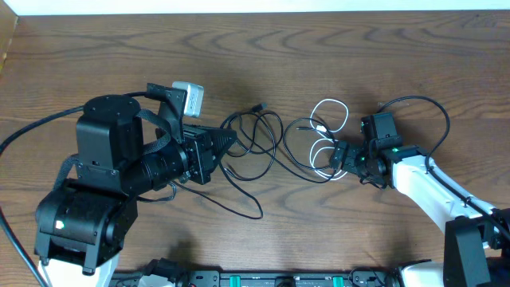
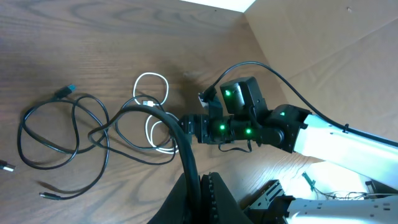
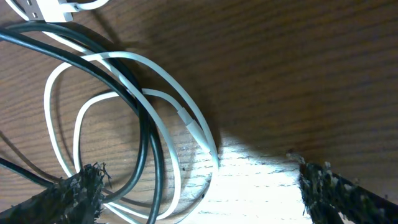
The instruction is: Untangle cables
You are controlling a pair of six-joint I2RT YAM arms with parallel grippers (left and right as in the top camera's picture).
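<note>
Tangled cables lie mid-table: thin black cables [image 1: 256,137] looped beside a white cable [image 1: 328,118]. My left gripper [image 1: 229,141] points right at the black loops. In the left wrist view the left gripper [image 2: 202,190] is shut on a black cable [image 2: 180,140] that rises out of the jaws toward the tangle. My right gripper [image 1: 337,155] is low over the white loops. In the right wrist view the right gripper [image 3: 202,196] stands open, with the white cable [image 3: 193,124] and a black cable [image 3: 144,134] lying on the wood near its left finger [image 3: 78,196].
The right arm [image 2: 273,124] with green lights reaches in from the right. Its thick black lead [image 1: 422,108] arcs behind it. A black plug end [image 2: 64,91] and loose black cable ends [image 2: 50,195] lie left of the tangle. The table's far edge [image 1: 255,14] runs along the top.
</note>
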